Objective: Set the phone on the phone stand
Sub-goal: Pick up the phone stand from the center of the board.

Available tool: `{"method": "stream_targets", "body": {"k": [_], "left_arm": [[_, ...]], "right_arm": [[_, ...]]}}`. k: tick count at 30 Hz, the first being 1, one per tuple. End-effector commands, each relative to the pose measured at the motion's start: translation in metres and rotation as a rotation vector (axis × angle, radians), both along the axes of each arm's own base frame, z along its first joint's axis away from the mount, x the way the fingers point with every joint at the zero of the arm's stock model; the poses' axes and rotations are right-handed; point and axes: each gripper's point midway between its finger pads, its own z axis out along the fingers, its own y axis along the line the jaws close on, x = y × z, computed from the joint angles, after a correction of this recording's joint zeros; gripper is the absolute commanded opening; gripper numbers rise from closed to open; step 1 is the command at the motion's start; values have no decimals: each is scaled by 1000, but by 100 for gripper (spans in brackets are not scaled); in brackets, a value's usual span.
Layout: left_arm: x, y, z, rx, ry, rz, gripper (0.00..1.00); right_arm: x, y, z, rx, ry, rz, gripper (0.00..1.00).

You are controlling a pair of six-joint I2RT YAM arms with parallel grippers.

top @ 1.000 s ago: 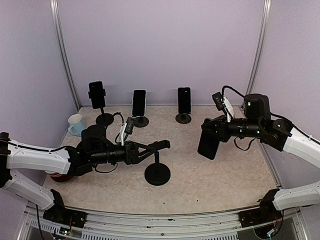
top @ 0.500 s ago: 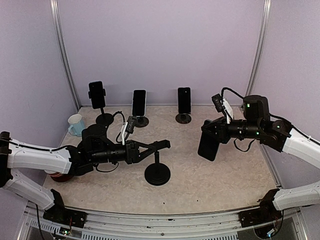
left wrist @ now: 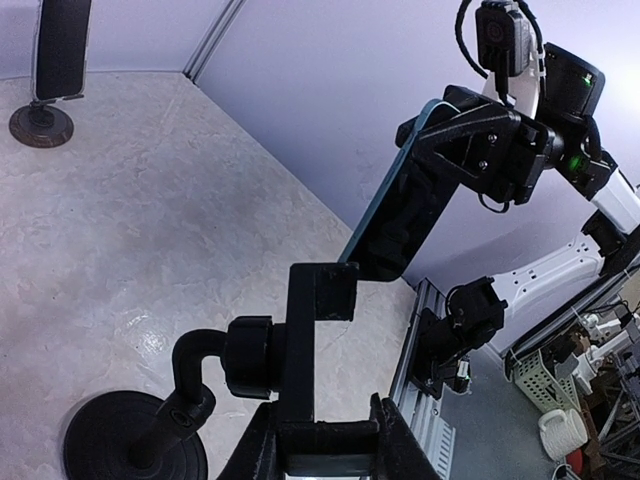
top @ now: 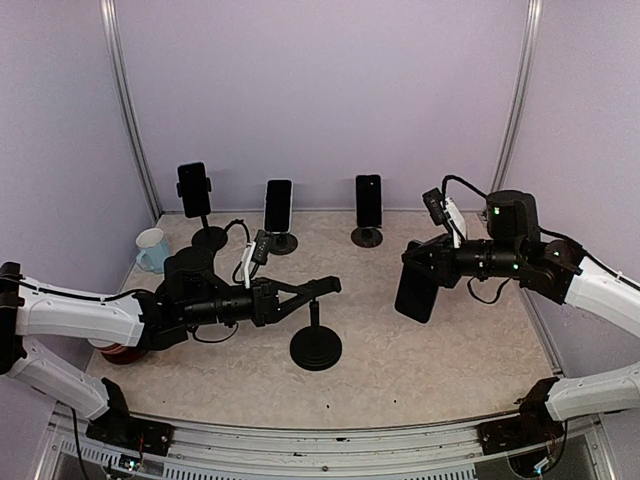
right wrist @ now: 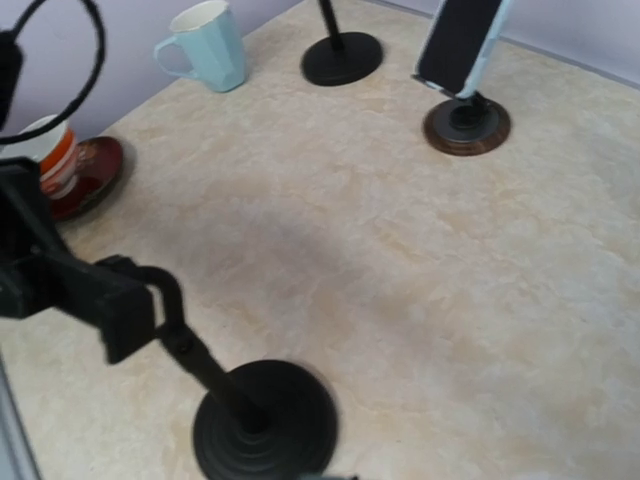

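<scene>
The left fingers [left wrist: 259,448] pinch the phone stand [top: 316,348] steady (base on the counter [top: 430,365]) while the right fingers [left wrist: 447,138], at 3 o'clock, clamp the phone [top: 414,292].

**Robotics lab: a walled tabletop test cell**

Plain lavender panels [top: 320,90] close the table in from nine o'clock through twelve to three, held by bare metal posts [top: 125,110] at ten and two. A white-and-black left arm [top: 80,315] and right arm [top: 600,290] rise from an aluminium rail [top: 320,440] at six o'clock, with their cables exposed. On the marble-patterned tabletop [top: 430,350] the objects are set out like test props. Three phones on stands [top: 278,205] line up toward twelve, another phone stand [top: 316,348] sits near the centre, and a pale blue mug [top: 152,250] is at ten. The left wrist view looks past the table edge to a grey floor with a slatted plastic basket [left wrist: 540,372].
</scene>
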Motion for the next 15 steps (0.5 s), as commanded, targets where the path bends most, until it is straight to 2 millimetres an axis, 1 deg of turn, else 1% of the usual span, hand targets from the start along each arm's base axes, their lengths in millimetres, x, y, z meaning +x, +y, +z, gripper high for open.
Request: {"method": "stream_targets", "body": {"k": [1, 7, 12, 15], "left_arm": [[-2, -5, 9, -13, -22, -35, 0], [-12, -10, 14, -16, -46, -107, 0], [-19, -12, 20, -28, -64, -147, 0], [-24, -13, 23, -35, -74, -168, 0]], "right_arm": [[-17, 11, 43, 97, -96, 134, 0], [-50, 26, 75, 194, -132, 350, 0], [-74, 34, 91, 267, -126, 511, 0], [-81, 37, 95, 296, -120, 558, 0]]}}
